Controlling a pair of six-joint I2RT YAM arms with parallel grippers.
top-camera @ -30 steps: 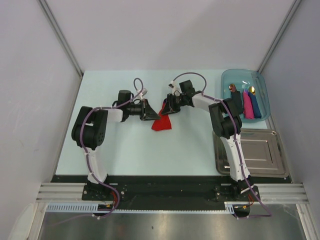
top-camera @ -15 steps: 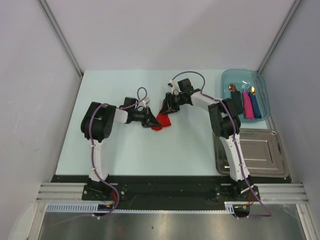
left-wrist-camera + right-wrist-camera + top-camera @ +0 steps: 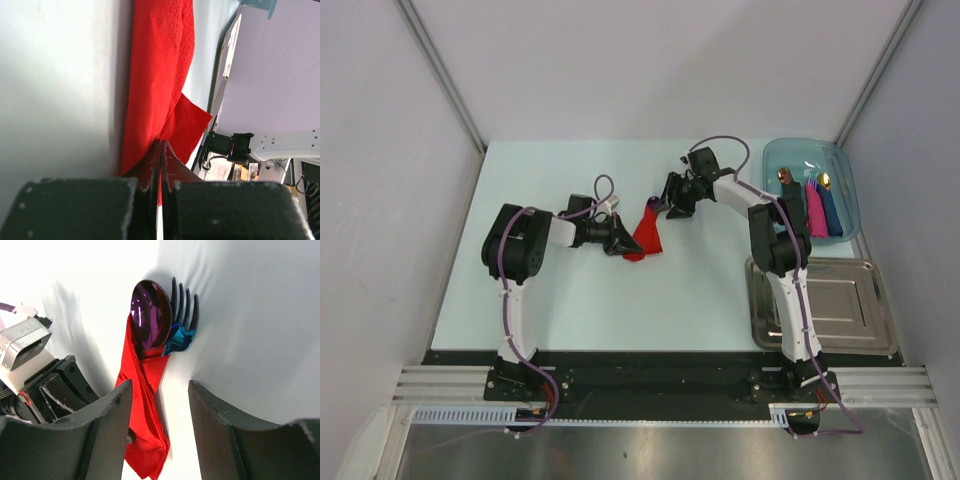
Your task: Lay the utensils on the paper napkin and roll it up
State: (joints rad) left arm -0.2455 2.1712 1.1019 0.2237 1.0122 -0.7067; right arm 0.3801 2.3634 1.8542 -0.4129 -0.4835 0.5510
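Out on the pale table, the red napkin lies mid-table loosely folded, still flaring wide at the near end. The right gripper has just backed off toward the far side, jaws spread wide, the napkin showing between them. The left gripper is clamped flat on the napkin's near corner. The purple spoon and blue fork poke out the far end, but rolling looks only partly done, and it's hard to say if it holds
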